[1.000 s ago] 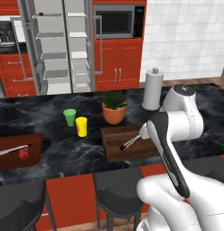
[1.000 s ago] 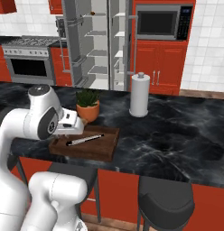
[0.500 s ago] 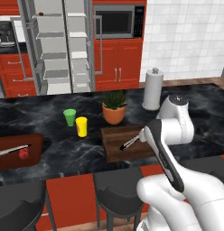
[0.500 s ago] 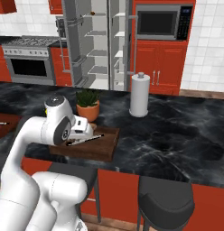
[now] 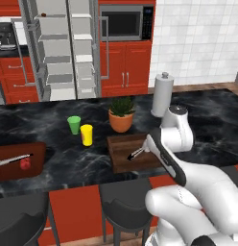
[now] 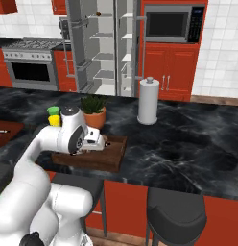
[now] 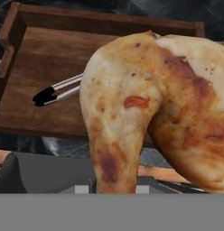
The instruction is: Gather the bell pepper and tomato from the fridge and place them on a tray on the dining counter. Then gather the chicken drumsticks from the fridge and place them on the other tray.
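Chicken drumstick (image 7: 145,108) sits clamped in our gripper (image 6: 94,141), thick end up, just short of the dark tray (image 7: 59,67). We judge the tray floor lies ahead and below, tongs (image 7: 57,92) left of it.

Left base view: camera behind arm on its left side, facing forward and down over table (image 5: 53,129) toward open fridge (image 5: 58,48). Right base view: same table (image 6: 188,134) and fridge (image 6: 104,45) from arm's other side. Both share dark tray (image 5: 122,150) before potted plant (image 5: 122,114). Hand view: very close, drumstick (image 7: 145,103) in foreground, same tray (image 7: 46,72) behind.
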